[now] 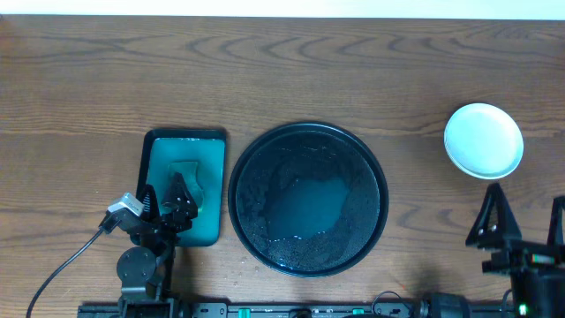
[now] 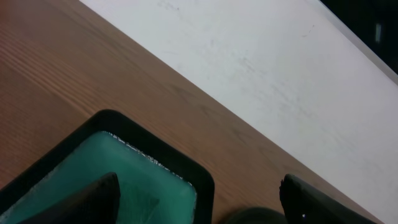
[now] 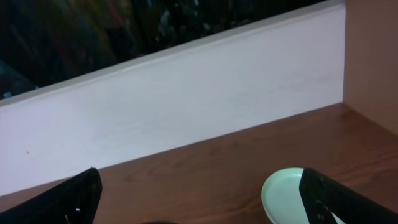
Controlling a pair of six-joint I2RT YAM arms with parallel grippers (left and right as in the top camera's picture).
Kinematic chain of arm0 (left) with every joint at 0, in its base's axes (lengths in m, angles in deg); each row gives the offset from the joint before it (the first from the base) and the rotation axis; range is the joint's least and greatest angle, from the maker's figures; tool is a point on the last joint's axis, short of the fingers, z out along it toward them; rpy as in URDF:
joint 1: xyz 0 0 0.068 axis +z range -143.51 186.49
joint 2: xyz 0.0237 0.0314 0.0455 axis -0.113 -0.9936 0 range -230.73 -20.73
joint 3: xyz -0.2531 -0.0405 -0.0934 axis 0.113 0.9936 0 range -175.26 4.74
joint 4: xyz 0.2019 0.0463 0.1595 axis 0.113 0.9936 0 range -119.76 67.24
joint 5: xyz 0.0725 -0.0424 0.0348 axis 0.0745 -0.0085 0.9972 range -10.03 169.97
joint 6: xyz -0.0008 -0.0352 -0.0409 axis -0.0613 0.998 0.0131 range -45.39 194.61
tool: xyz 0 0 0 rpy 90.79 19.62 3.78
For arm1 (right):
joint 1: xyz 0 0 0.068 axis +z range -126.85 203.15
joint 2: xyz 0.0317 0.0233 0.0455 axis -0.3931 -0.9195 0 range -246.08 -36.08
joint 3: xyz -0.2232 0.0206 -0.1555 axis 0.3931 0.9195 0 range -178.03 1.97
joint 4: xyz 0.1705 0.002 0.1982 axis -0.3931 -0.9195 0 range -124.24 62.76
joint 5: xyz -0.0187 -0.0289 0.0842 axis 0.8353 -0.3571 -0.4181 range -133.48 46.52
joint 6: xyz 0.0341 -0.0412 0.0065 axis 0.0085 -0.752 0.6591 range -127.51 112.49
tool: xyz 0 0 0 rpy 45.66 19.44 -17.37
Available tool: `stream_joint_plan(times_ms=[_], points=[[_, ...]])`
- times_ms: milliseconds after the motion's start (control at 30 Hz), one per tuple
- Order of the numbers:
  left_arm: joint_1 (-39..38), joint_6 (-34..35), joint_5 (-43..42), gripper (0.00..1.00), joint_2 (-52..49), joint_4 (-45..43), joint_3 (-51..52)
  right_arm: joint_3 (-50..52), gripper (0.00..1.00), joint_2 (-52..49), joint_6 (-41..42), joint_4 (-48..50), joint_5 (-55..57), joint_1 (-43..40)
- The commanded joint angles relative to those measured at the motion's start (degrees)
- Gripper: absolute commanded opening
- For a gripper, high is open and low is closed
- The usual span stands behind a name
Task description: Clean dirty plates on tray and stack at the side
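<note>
Right of the tray (image 1: 309, 203), well apart from it, the plates (image 1: 483, 140) sit on the table (image 1: 282, 71). From overhead we see only one white round outline, so we cannot count how many lie in the pile. No smear shows on the top face. We see no plate on the tray, only a glossy, wet-looking sheen at its centre.

Left of the tray, just beside it, lies the green tray (image 1: 168, 159) with a pale green lump (image 1: 187, 175) in it. It may be a sponge; we cannot tell.

Over the green tray's end on the robot's side hovers the left gripper (image 1: 165, 196), jaws wide with nothing between them. Its wrist view shows a corner of the green tray between the fingers and no load.

Right of the tray, on the robot's side of the plates, hangs the right gripper (image 1: 525, 216), jaws at full spread and empty. Its wrist view catches the edge of the plates ahead, apart from the fingers.

Judgement: with the tray bare and the pile at the side, we read cleaning and stacking as done or all but done. The step in hand looks like parking both arms.

Next move, as we judge it, calls for little:
- Check that the pile sits square, which these views do not settle.
- Draw the right arm away without brushing the pile.
- Lift the left arm straight up so it does not drag the green tray.
</note>
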Motion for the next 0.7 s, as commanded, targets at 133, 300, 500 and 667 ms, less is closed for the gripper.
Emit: stream_joint_plan(times_ms=[133,300,500,667], points=[[0.2,-0.3,0.5,0.82,0.3,2.8,0.6,13.0,0.99,8.0,-2.9,11.1,-1.5,1.2],[0.2,-0.3,0.5,0.83,0.3,2.8,0.6,30.9,0.99,16.3,-4.2,31.7,-9.4,1.2],[0.2,-0.3,0.5,0.82,0.3,2.8,0.6,47.2,0.99,20.1,-3.9,48.8,-14.5,1.2],[0.2,-0.3,0.5,0.82,0.3,2.8,0.6,53.7,0.99,20.1,-3.6,53.2,-14.7,1.3]])
